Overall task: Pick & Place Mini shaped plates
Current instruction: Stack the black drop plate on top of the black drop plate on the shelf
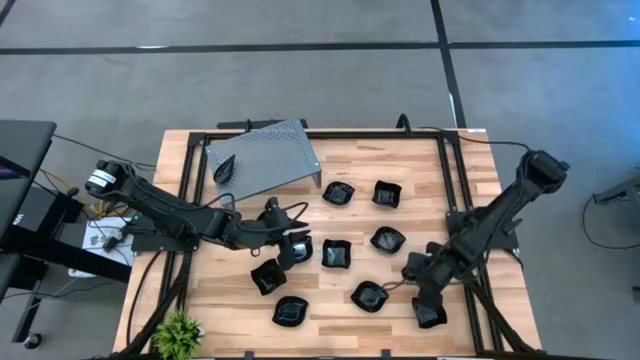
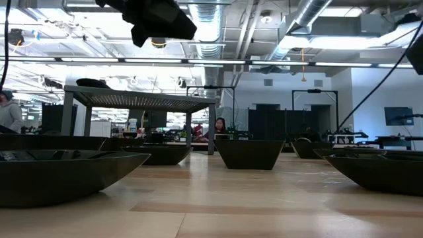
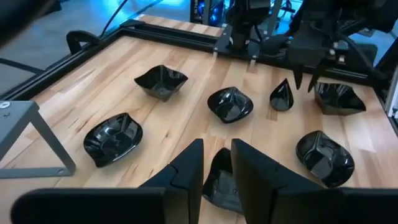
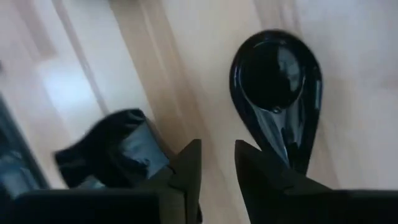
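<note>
Right of the grey perforated metal stand (image 1: 262,158), which sits at the far left corner of the wooden table (image 1: 420,165), you have glossy black mini shaped plates (image 1: 338,193) scattered loosely across the boards, and one leaf-shaped plate (image 1: 224,170) lies on top of the stand itself. Your left claw (image 1: 290,245) reaches in just beside the stand's near right corner. From its wrist camera its fingers (image 3: 186,174) stand a little apart, with a squarish plate (image 3: 219,180) lying under the gap. They do not touch that plate's rim. Your right claw (image 1: 412,272) is well apart from the stand, over toward the table's right rail. Its fingers (image 4: 267,174) are also parted, with bare wood showing between them. A teardrop plate (image 4: 277,87) lies flat on the table just beside one finger, its pointed end toward the claw. A second dark plate (image 4: 106,155) sits blurred on the other side.
</note>
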